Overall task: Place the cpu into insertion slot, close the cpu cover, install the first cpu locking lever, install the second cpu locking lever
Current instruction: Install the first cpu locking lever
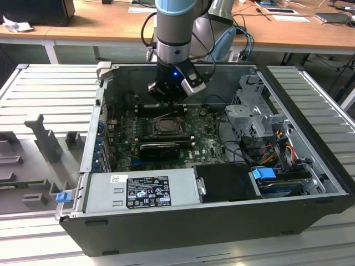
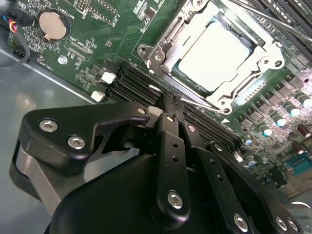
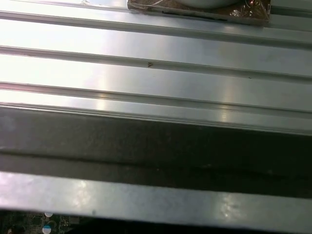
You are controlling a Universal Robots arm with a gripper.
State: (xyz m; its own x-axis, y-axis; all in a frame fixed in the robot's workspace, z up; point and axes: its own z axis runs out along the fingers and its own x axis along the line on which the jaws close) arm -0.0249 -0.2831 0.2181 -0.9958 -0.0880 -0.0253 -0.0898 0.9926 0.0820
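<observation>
The cpu (image 2: 217, 51) lies flat in the insertion slot (image 1: 166, 126) on the green motherboard, its pale silver face up. The cpu cover (image 2: 243, 87), a silvery frame, rests down around the chip. A thin metal locking lever (image 2: 258, 17) runs along the far side of the socket. My gripper (image 2: 168, 100) hangs just off the socket's near edge with its black fingers (image 2: 171, 141) pressed together and nothing visible between them. In the exterior view my gripper (image 1: 169, 93) stands inside the open case, just behind the socket.
Black memory slots (image 2: 129, 80) lie between my fingertips and the socket. A long black card (image 1: 160, 148), the power supply (image 1: 147, 191), a drive cage (image 1: 258, 111) and loose cables (image 1: 272, 149) crowd the case. Grooved aluminium table (image 3: 156, 48) surrounds it.
</observation>
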